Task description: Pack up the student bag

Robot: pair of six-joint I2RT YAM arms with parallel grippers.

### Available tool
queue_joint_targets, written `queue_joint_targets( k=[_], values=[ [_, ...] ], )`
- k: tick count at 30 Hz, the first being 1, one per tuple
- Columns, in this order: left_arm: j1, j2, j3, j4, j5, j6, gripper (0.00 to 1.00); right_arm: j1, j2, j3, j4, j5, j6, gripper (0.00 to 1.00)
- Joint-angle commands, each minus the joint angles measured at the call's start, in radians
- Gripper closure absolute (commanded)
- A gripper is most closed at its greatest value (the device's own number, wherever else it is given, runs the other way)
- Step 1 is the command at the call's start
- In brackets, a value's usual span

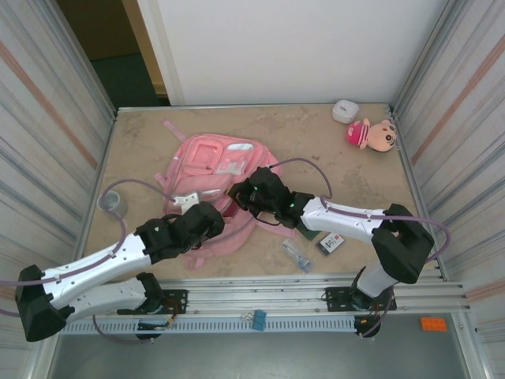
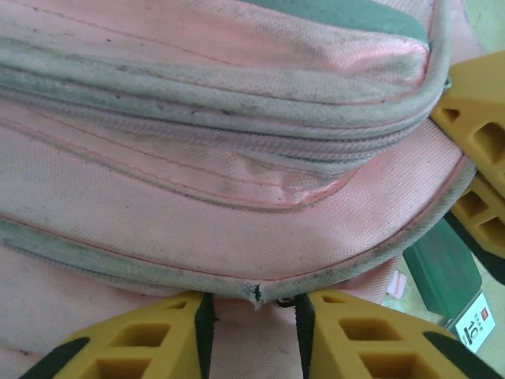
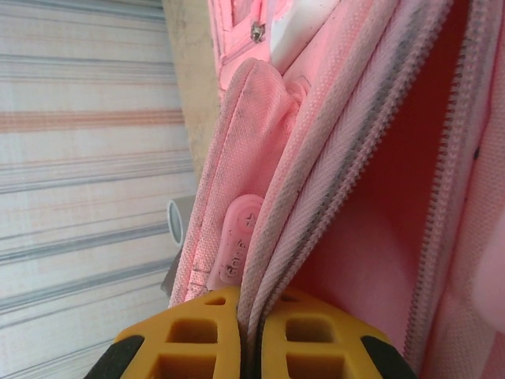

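Clamping student bag (image 3: 331, 181): right end effector (image 3: 251, 306)

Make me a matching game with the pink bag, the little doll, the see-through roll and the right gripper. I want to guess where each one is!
Things:
1. student bag
2. plush doll
3. clear roll
4. right gripper

Places or states:
A. at the left edge of the table
B. shut on the bag's open zip edge
C. in the far right corner of the table
D. in the middle of the table

Right pairs: 1-D, 2-C, 3-A, 4-B.
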Motion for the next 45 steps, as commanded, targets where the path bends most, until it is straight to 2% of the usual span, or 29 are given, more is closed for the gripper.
queue_joint_targets(
  k=[1,8,14,17,24,31,36,40,43,45],
  values=[
    [0.010,-0.012,-0.022,0.066,0.024,-0.024,0.56,0.005,-0.027,0.068,0.067,-0.035,-0.033,1.00],
    [-0.021,0.005,0.003,0.091,0.022,-0.063,0.41,0.006,-0.034,0.072,0.062,-0.031,-0.034,1.00],
    [-0.020,0.048,-0.006,0.064,-0.002,-0.149,0.40,0.007,-0.044,0.075,0.055,-0.031,-0.041,1.00],
    [-0.012,0.065,-0.002,0.066,-0.014,-0.176,0.45,0.007,-0.051,0.081,0.037,-0.028,-0.055,1.00],
    [0.020,0.067,-0.006,0.075,0.018,-0.161,0.68,0.006,-0.069,0.078,0.019,-0.030,-0.068,1.00],
    [0.041,-0.020,-0.024,0.010,0.029,-0.119,0.76,-0.012,-0.091,0.073,-0.002,-0.044,-0.087,1.00],
    [0.098,-0.139,-0.091,-0.010,0.054,-0.091,0.81,-0.029,-0.093,0.082,0.009,-0.103,-0.089,1.00],
    [0.127,-0.189,-0.122,0.073,0.117,-0.029,0.77,-0.031,-0.085,0.103,0.006,-0.124,-0.095,1.00],
    [0.127,-0.178,-0.115,0.122,0.166,0.015,0.65,-0.029,-0.080,0.111,0.009,-0.124,-0.095,1.00],
    [0.126,-0.149,-0.098,0.125,0.180,0.040,0.62,-0.029,-0.076,0.115,0.012,-0.125,-0.093,1.00]
  ],
)
